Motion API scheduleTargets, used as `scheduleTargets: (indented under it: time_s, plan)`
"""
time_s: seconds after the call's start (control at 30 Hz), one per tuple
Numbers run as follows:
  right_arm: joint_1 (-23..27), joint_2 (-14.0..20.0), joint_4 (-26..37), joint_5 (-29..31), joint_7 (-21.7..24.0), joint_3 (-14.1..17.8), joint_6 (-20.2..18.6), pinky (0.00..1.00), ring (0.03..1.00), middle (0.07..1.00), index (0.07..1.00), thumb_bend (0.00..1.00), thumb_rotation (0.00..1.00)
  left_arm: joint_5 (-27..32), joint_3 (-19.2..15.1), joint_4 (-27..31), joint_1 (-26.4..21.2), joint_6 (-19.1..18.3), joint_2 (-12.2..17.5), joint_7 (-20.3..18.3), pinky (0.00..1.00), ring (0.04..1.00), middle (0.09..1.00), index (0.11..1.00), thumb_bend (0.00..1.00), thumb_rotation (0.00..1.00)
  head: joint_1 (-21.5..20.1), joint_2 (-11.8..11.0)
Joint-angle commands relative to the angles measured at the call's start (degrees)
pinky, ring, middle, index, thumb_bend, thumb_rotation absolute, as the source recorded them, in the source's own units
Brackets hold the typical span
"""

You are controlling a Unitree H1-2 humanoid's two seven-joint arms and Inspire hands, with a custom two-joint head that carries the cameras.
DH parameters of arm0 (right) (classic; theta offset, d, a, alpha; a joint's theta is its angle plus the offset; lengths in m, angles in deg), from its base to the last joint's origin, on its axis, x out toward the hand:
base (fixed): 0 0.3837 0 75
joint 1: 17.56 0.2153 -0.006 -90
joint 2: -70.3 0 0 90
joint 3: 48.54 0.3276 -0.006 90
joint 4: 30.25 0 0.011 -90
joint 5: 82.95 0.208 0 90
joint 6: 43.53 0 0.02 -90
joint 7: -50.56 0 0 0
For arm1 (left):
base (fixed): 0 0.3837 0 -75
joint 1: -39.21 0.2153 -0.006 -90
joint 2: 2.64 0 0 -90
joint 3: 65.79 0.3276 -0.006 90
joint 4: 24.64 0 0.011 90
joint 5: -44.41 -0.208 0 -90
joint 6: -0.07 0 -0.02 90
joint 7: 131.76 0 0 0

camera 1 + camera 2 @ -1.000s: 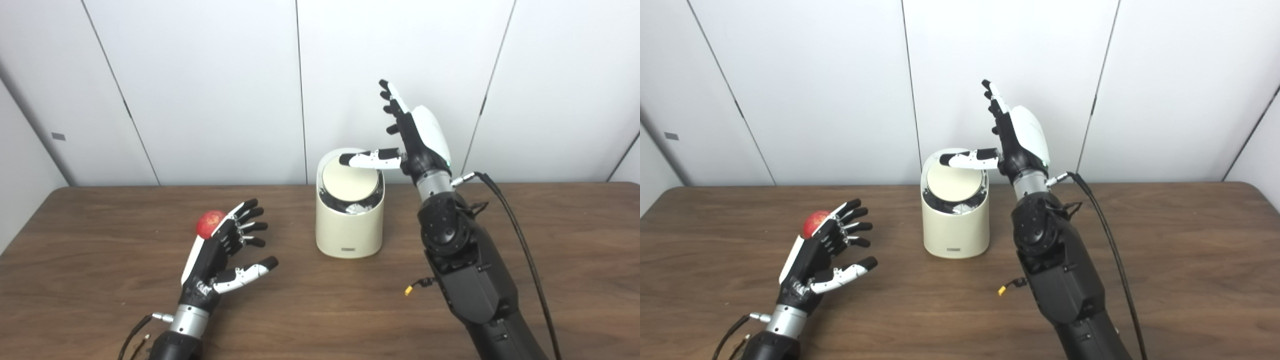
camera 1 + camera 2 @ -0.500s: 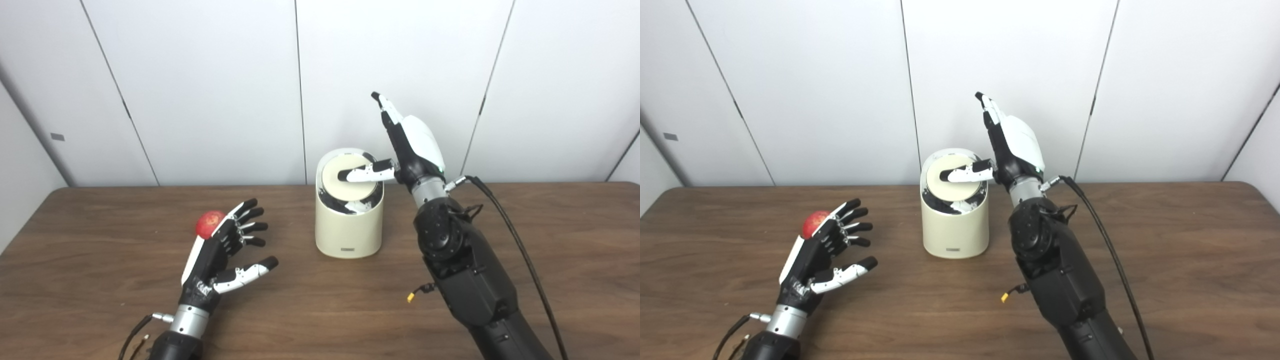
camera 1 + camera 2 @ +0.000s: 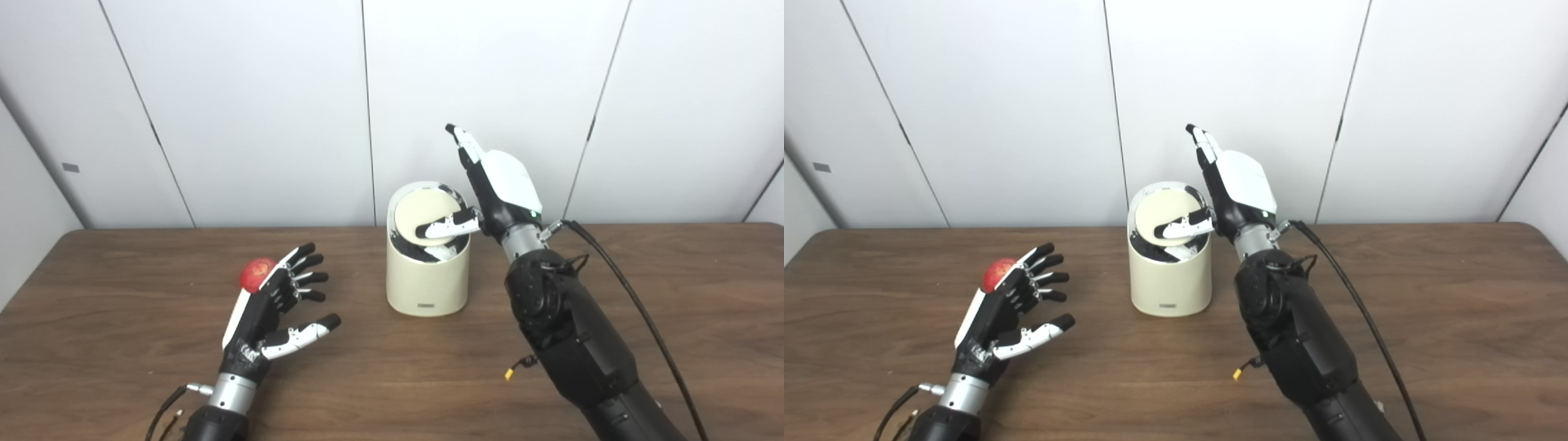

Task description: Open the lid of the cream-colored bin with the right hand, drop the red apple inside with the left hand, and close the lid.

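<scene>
The cream-colored bin [image 3: 427, 278] stands at the middle back of the table. Its round lid [image 3: 419, 211] is tilted, with a shiny rim around it mirroring dark and white patches at the front. My right hand [image 3: 490, 187] is open beside the bin's right rim, fingers pointing up, and its thumb lies across the front part of the lid. The red apple [image 3: 256, 274] rests on the table at the left. My left hand [image 3: 278, 306] is open just right of the apple, fingers spread, holding nothing; it partly hides the apple.
The brown wooden table [image 3: 392, 380] reaches a white panelled wall behind. A black cable [image 3: 637, 306] runs along my right arm. A small yellow connector [image 3: 508, 373] hangs by the right forearm.
My right hand has come down and forward, and its thumb now lies lower on the lid. The lid has not moved. The left hand and the apple have not moved.
</scene>
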Motion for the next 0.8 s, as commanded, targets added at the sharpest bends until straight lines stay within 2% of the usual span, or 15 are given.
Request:
scheduleTargets:
  time_s: [0.0,0.3,0.53,0.7,0.77]
  plan:
    - [2.19,0.62,1.07,-1.6,-0.84,-0.09,1.01,0.75,0.891,0.961,0.976,0.99,0.27,0.82,0.1,1.94,-1.1,0.4,0.02,-0.17,0.65,0.773,0.859,0.911,0.71,0.12,-0.07,0.28]
    - [2.28,0.94,0.29,-4.1,0.56,-1.42,-0.56,0.77,0.885,0.962,0.967,0.99,0.28,0.95,0.02,2.95,-0.81,-0.27,0.32,-0.26,0.65,0.773,0.862,0.911,0.71,0.13,-0.1,0.85]
    - [2.47,1.5,0.34,-8.92,2.36,-3.74,-3.26,0.8,0.885,0.953,0.954,0.96,0.2,0.97,0.02,3.29,-0.67,-0.38,0.44,-0.39,0.64,0.772,0.862,0.909,0.72,0.13,-0.35,1.09]
    - [1.73,0.71,2.22,-6.46,2.58,-1.86,-1.83,0.81,0.885,0.949,0.945,0.94,0.22,1.59,0.06,3.2,-0.63,-0.41,0.4,-0.84,0.65,0.772,0.863,0.907,0.71,0.13,-0.42,1.12]
    - [1.48,0.45,3.3,-4.73,2.48,-0.75,-0.77,0.78,0.878,0.949,0.942,0.94,0.25,1.74,0.03,3.07,-0.69,-0.41,0.37,-1.04,0.64,0.77,0.861,0.907,0.71,0.12,-0.51,1.1]
